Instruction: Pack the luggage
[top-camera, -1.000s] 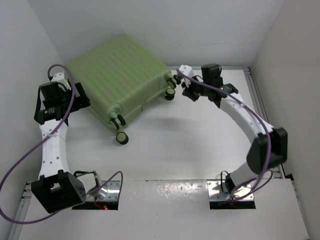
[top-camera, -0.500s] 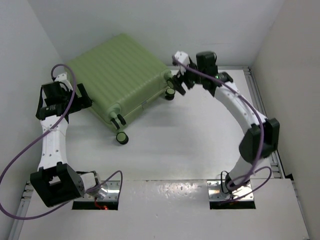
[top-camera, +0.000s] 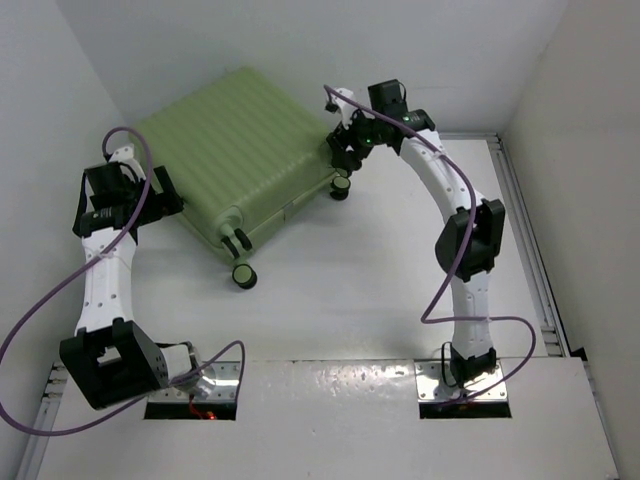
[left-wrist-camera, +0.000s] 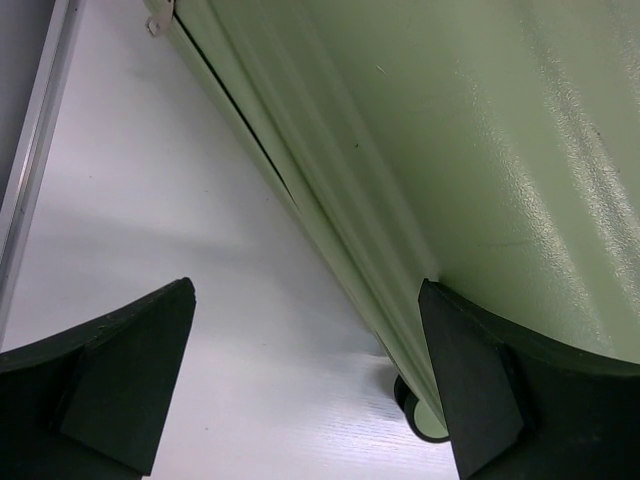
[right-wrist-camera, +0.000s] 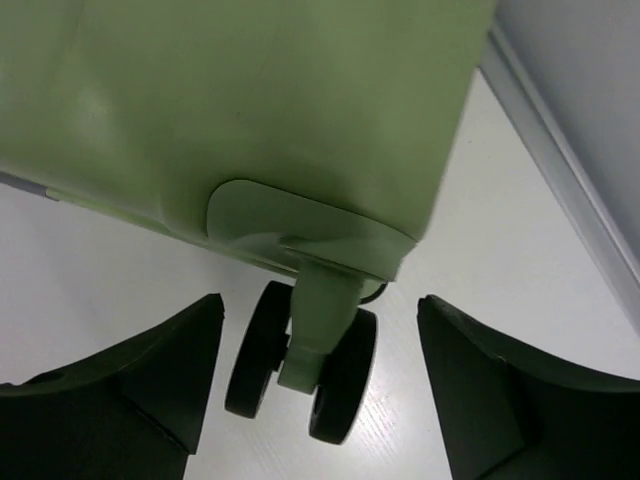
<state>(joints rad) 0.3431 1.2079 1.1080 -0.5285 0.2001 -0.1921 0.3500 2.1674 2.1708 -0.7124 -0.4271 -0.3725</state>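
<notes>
Right claw (right-wrist-camera: 320, 320) stands with its fingers apart, straddling a twin wheel (right-wrist-camera: 300, 370) at the far-right corner of the luggage (top-camera: 235, 155) and clamping nothing. Left claw (left-wrist-camera: 305, 290) is spread wide too, with one finger against the ribbed side near the seam (left-wrist-camera: 245, 130).

One piece of luggage lies flat and shut on the far-left part of the table (top-camera: 380, 280). Its long axis runs diagonally, wheel end toward the near right and the other end toward the far-left corner. It therefore lies just ahead of both claws, between them, with each arm at its own side. The shell looks as if it must be opened before anything is packed.

Counted: one table, one piece of luggage, two arms, and three wheel sets plain from above.
</notes>
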